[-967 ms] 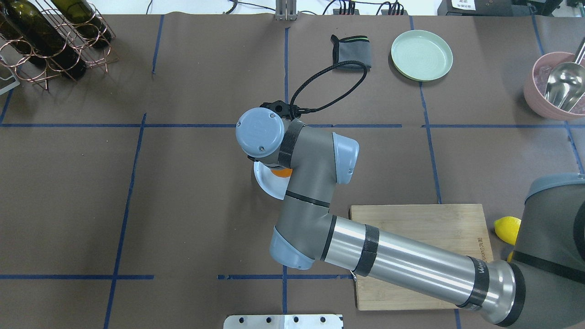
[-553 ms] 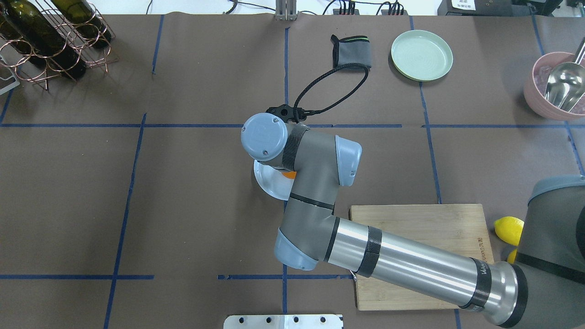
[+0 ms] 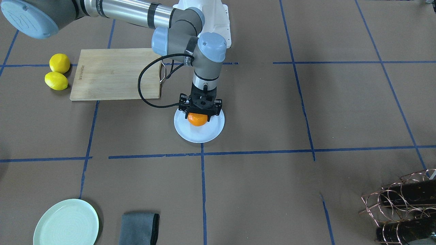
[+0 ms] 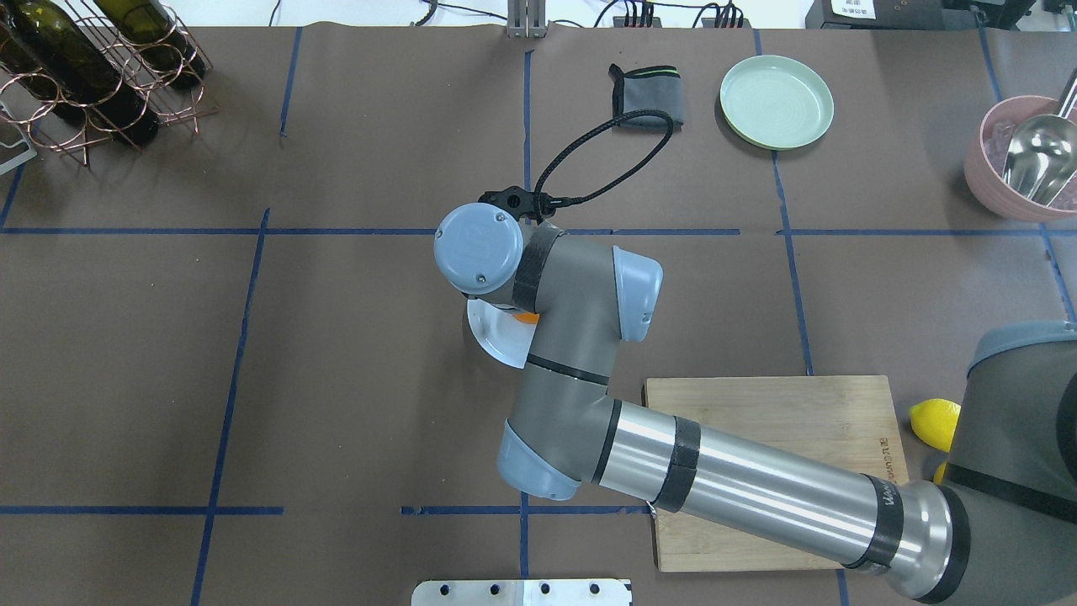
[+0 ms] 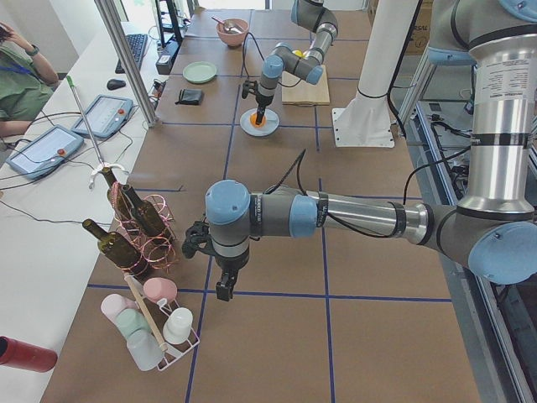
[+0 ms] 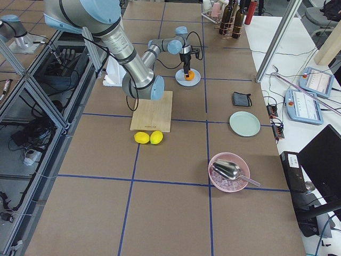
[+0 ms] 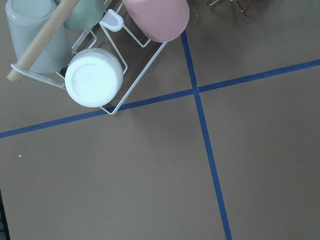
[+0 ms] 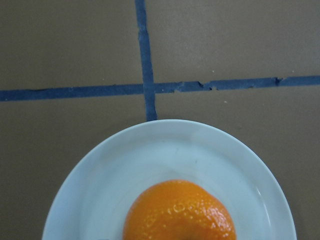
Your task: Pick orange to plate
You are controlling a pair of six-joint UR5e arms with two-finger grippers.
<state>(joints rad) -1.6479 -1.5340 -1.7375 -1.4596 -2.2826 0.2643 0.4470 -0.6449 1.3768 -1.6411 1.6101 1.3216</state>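
Open, with the orange [image 3: 197, 121] between its two black fingers [image 3: 208, 118], the right gripper [image 3: 198, 117] stands directly over the plate [image 3: 199, 136], just left of centre in the front-facing view. Both fingers stand wide apart at the fruit's flanks, so the grip is judged open. Whether the fruit's underside bears on the plate cannot be told. It lies at about the plate's centre in that view, well away from the rim. The right wrist view agrees: fruit at bottom centre, pale plate floor spreading above it.

Step in hand, by judgement: lifting away after letting go. Recommended practice:
- Keep the jaws open.
- Lift straight up.

A round fruit on a glossy plate is likely to roll if dropped or nudged by a finger.

Arm pose: the final link is vertical, pointing straight down, with the wrist joints folded tightly above it. The silver forearm [image 3: 126, 12] runs out to the upper left of the front-facing view. A black cable [image 3: 143, 89] loops out to the left of the wrist, beside the wooden board [image 3: 115, 73].

In the left-side view the left gripper [image 5: 222, 287] hangs tip-down over the table [image 5: 277, 353] at lower centre, well apart from the plate. Its opening cannot be told.
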